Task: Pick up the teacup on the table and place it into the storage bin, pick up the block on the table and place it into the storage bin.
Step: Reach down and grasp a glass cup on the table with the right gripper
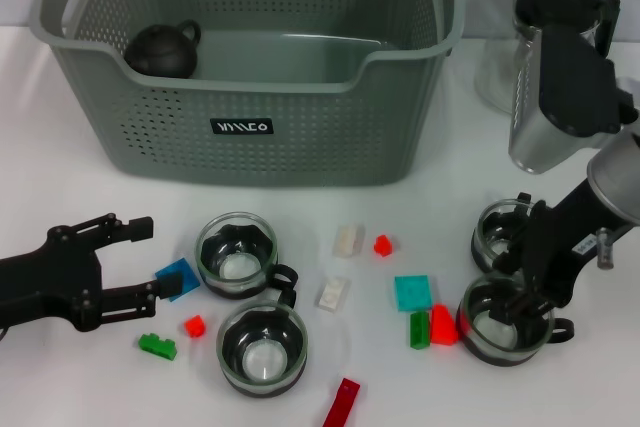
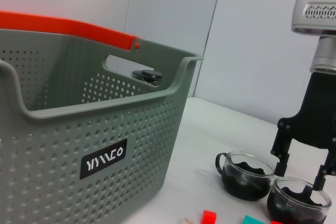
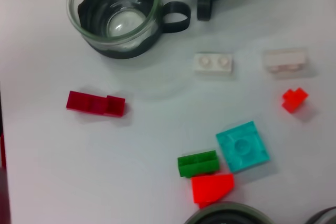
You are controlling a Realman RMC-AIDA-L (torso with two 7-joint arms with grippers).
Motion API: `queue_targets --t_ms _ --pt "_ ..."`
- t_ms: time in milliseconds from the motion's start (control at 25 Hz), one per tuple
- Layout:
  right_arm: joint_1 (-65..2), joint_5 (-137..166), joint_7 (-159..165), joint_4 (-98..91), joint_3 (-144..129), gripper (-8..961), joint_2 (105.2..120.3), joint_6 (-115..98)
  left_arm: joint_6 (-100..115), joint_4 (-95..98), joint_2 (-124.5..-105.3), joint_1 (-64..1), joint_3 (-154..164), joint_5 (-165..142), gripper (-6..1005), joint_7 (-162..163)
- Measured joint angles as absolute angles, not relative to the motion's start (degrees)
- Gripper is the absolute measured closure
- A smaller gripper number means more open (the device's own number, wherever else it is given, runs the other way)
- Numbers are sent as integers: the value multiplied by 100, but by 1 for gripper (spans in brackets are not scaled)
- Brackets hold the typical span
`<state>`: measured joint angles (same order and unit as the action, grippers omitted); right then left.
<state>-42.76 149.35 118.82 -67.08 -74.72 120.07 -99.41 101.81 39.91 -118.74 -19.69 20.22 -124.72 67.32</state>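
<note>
Over near-right teacup (image 1: 505,319), right gripper (image 1: 520,287) fingers straddling rim; left gripper (image 1: 140,262) higher.

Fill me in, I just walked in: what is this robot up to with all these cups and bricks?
It is clearing teacups and blocks into the storage bin, which so far holds only a black teapot. The right gripper sits low over the teacup nearest the robot on its right, not yet lifting it. The left gripper is open near a blue block. Three more teacups and the other blocks are on the table.
</note>
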Motion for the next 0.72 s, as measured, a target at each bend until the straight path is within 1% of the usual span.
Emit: queue_targets --t_ms 360,520,720 --pt "-4225 14865 11830 -6806 -7425 311 12023 -10101 10177 3990 -11874 -1974 2021 -12472 143 6732" --pt "-4208 14617 11820 -6855 -7384 312 12001 -10402 10170 3990 -11874 -1982 2022 -12472 143 6732" --pt "-4194 14710 11822 -6621 -7548 314 12024 -10366 10161 3988 -11881 -1973 2021 -12471 143 6732"
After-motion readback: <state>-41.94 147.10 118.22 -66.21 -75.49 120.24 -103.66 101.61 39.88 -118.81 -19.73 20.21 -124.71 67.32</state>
